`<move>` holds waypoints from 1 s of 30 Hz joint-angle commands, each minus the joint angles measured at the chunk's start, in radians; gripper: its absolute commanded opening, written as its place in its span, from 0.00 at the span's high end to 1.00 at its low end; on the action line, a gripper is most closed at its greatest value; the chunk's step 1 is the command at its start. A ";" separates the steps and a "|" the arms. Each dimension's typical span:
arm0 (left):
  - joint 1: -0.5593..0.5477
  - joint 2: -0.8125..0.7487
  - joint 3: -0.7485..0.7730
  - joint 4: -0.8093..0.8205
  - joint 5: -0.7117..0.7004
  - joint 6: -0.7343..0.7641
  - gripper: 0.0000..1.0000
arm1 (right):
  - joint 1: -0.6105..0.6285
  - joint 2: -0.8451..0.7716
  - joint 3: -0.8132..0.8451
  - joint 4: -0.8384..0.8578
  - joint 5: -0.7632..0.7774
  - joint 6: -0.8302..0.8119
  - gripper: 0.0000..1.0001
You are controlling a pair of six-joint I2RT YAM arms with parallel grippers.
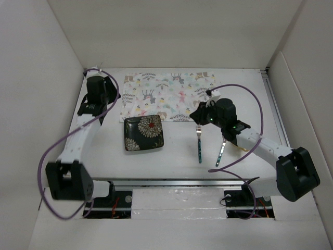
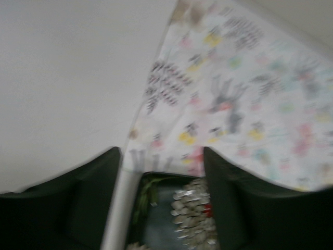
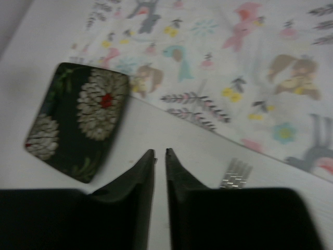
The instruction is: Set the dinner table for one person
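The white dinner table (image 1: 104, 161) carries a patterned cloth placemat (image 1: 166, 96) at the back centre. A black square plate with white flowers (image 1: 143, 134) lies in front of the placemat's left end. A fork with a blue handle (image 1: 199, 143) and a second blue-handled utensil (image 1: 221, 151) lie to the plate's right. My left gripper (image 1: 107, 104) hovers by the placemat's left edge, open and empty; the left wrist view shows the plate (image 2: 182, 208) between its fingers (image 2: 99, 198). My right gripper (image 3: 160, 152) is shut and empty, just left of the fork tines (image 3: 237, 174).
White walls enclose the table on the left, back and right. A metal rail (image 1: 177, 181) runs along the near edge. A purple cable (image 1: 244, 94) loops above the right arm. A small yellowish item (image 1: 243, 150) shows beside the right forearm.
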 commanded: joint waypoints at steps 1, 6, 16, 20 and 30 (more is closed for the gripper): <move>0.001 -0.284 -0.094 0.161 0.170 -0.051 0.60 | 0.122 -0.007 -0.035 0.129 -0.030 0.067 0.68; -0.009 -0.628 -0.251 0.240 0.402 -0.105 1.00 | 0.245 0.186 -0.049 0.340 -0.059 0.231 0.30; -0.039 -0.868 -0.443 0.132 0.416 -0.025 0.74 | 0.333 0.476 -0.035 0.607 0.007 0.464 0.30; -0.064 -0.862 -0.427 0.125 0.425 -0.008 0.72 | 0.333 0.553 0.002 0.636 0.031 0.515 0.33; -0.064 -0.885 -0.427 0.103 0.422 0.000 0.71 | 0.360 0.698 0.081 0.706 0.042 0.644 0.53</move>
